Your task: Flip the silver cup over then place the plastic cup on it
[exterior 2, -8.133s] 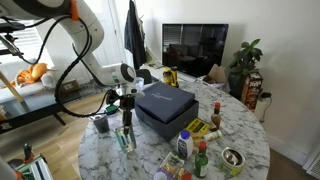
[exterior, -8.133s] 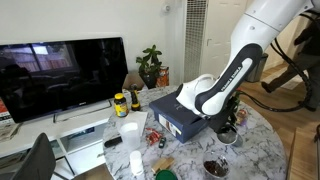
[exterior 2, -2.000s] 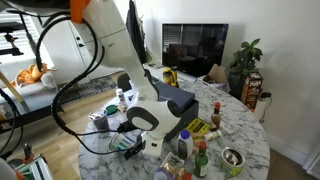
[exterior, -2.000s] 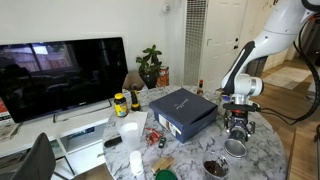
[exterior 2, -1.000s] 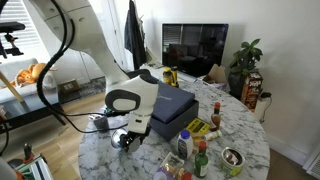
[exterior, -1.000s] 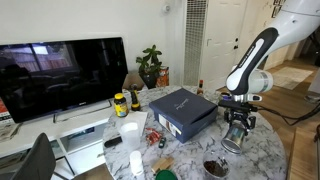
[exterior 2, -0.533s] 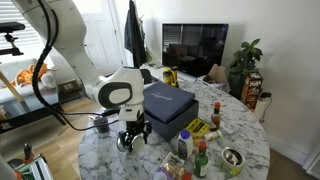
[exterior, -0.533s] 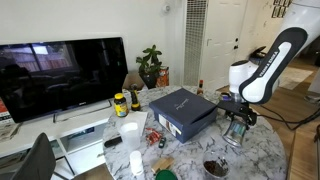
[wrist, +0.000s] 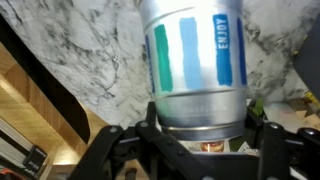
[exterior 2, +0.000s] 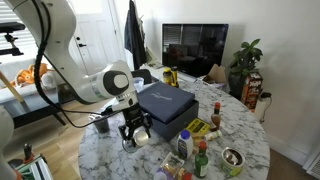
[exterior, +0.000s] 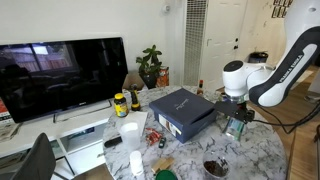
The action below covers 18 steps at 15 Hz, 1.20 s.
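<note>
Surveying from the largest item down, what does the figure show?

ARM: Marble table, crowded. My arm, bent over the table's edge beside the box. Then my gripper, with the silver cup between the jaws. The plastic cup sits on the table near the gripper, apart from it.

READER: How are the jaws set, and how will the cup handle?

ARM: The jaws are wide, one on each side of the cup's wall, and closed on it as far as its width allows. In the wrist view the wall fills the gap. I judge the cup light, stiff and thin-walled, so it should not crush. Printed metal is slippery, though, and the sides taper, so it may creep toward its narrow end if squeezed near the rim. The best hold is across the body at mid-height, squeezed from opposite sides, though I have it near one end. The plastic cup I judge lighter and a little springy. It should be taken the same way, across the wall, and gently.

READER: And the pose?

ARM: The forearm slopes down from above and the wrist is low over the table, with the gripper pointing down at a slant. In the wrist view the cup's striped side faces the camera with marble behind it, so it reads as tipped off upright. I cannot tell which end is the mouth, nor whether the cup clears the table.
</note>
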### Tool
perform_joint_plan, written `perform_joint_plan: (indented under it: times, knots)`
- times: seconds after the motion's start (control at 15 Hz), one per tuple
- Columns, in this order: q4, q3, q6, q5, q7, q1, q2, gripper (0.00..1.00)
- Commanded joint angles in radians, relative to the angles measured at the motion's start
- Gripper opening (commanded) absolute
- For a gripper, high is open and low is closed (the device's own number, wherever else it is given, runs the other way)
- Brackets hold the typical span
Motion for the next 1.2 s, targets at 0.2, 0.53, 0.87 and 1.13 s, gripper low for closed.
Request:
perform_joint_plan:
  times: [0.2,0.53,0.87,1.13]
  knots:
    - [0.025,-0.053,-0.177,-0.150,0.208,0.130,-0.017,0.53]
    - [0.072,0.274,-0.285,-0.257,0.330,-0.156,-0.021,0.53]
    - [0.102,0.555,-0.324,-0.312,0.396,-0.409,-0.007,0.53]
    - [0.112,0.688,-0.344,-0.330,0.411,-0.539,-0.002,1.00]
